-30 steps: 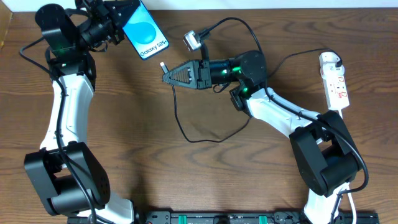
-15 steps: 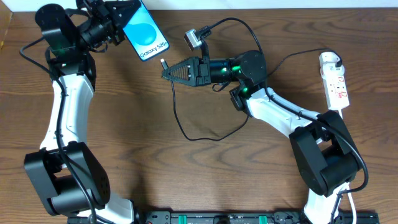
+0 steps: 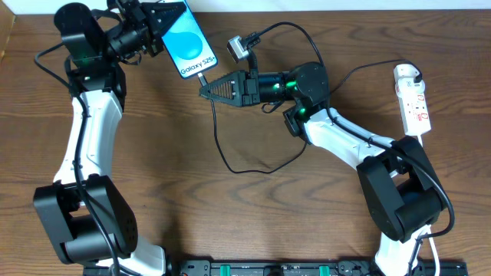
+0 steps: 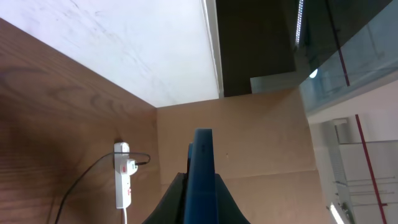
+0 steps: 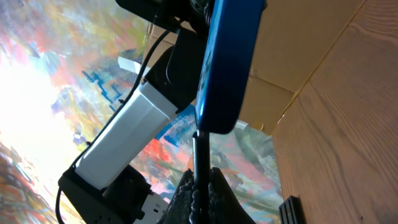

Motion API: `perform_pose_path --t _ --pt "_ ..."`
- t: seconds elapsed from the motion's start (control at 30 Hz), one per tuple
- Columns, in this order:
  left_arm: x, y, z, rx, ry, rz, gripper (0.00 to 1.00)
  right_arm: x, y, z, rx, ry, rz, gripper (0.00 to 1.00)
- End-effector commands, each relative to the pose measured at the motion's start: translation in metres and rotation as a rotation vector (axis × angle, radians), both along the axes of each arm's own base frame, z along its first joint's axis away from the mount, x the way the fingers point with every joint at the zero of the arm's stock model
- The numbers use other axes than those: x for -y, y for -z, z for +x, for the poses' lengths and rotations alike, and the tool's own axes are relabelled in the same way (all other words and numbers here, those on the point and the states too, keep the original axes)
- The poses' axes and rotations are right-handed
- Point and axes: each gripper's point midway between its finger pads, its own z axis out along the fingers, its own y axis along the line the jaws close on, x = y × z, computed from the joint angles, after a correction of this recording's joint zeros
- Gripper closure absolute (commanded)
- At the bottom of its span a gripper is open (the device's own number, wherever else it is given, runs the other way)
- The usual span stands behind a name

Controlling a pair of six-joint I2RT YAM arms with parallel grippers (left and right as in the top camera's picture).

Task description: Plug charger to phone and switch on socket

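Observation:
The phone (image 3: 189, 45), blue-screened with black "Galaxy S25+" text, is held in the air at the table's top left by my left gripper (image 3: 159, 21), shut on its upper end. In the left wrist view the phone (image 4: 202, 177) shows edge-on between the jaws. My right gripper (image 3: 205, 90) is shut on the charger (image 3: 219, 142), a thin black cable. Its connector tip (image 5: 198, 135) meets the phone's lower edge (image 5: 221, 121) in the right wrist view. The cable loops over the table towards the socket (image 3: 413, 98), a white power strip at the far right.
A small silver block (image 3: 238, 50) on a black lead sits above the right gripper. The socket (image 4: 122, 180) with its cord also shows in the left wrist view. Cardboard and a white wall stand behind the table's far edge.
The left gripper has carried the phone right and slightly down, bringing its lower edge onto the connector tip. The right gripper has barely moved.

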Motion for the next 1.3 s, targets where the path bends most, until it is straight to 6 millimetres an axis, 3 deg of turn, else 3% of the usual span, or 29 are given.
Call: perform_pose_path --t 0.0,0.93,1.27 --pt "0.002 -0.014 -0.006 0.033 0.023 0.002 0.93 0.003 -0.005 0.006 0.008 0.02 0.011 0.99" --pt "0.019 -0.014 -0.01 0.035 0.068 0.003 0.93 0.001 -0.003 0.012 -0.035 0.043 0.005 0.99" --pt "-0.017 -0.015 0.002 0.034 -0.046 0.002 0.92 0.001 -0.001 0.009 -0.031 0.025 -0.003 0.99"
